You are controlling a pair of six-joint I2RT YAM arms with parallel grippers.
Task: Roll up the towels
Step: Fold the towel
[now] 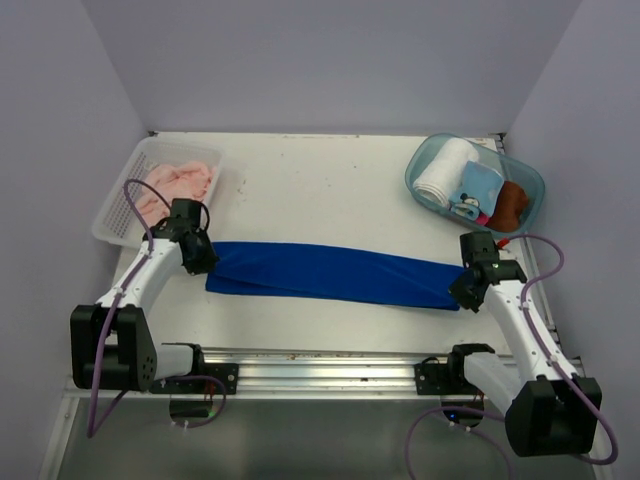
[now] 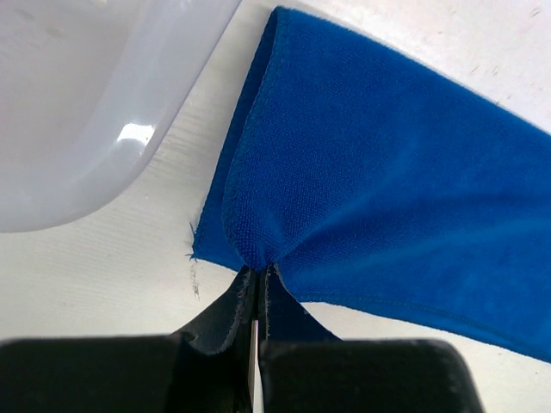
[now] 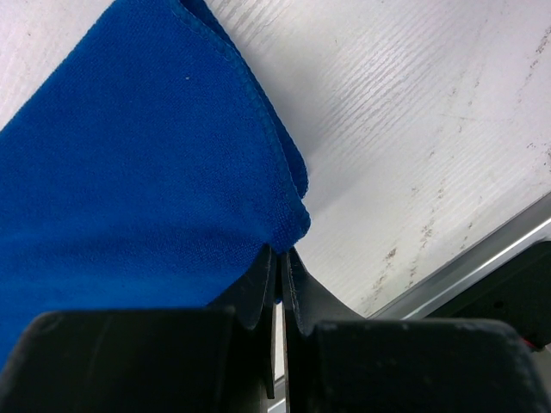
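Observation:
The royal blue towel [image 1: 330, 272] lies folded into a long strip across the middle of the table, stretched between both arms. My left gripper [image 1: 203, 262] is shut on the strip's left end, the cloth [image 2: 362, 163] bunching at the tips of the gripper [image 2: 261, 268]. At the strip's right corner my right gripper [image 1: 463, 290] is shut on the cloth, and the blue towel [image 3: 129, 181] fills the view ahead of the right gripper [image 3: 281, 251]. The pale pink towel [image 1: 178, 184] lies crumpled in the white basket [image 1: 113, 224] at the back left.
A clear blue bin [image 1: 527, 212] at the back right holds a rolled white towel [image 1: 443, 172], a light blue printed cloth [image 1: 474, 188] and a brown cloth [image 1: 510, 204]. A metal rail [image 1: 320, 356] runs along the near edge. The basket's wall [image 2: 95, 112] stands close to my left gripper.

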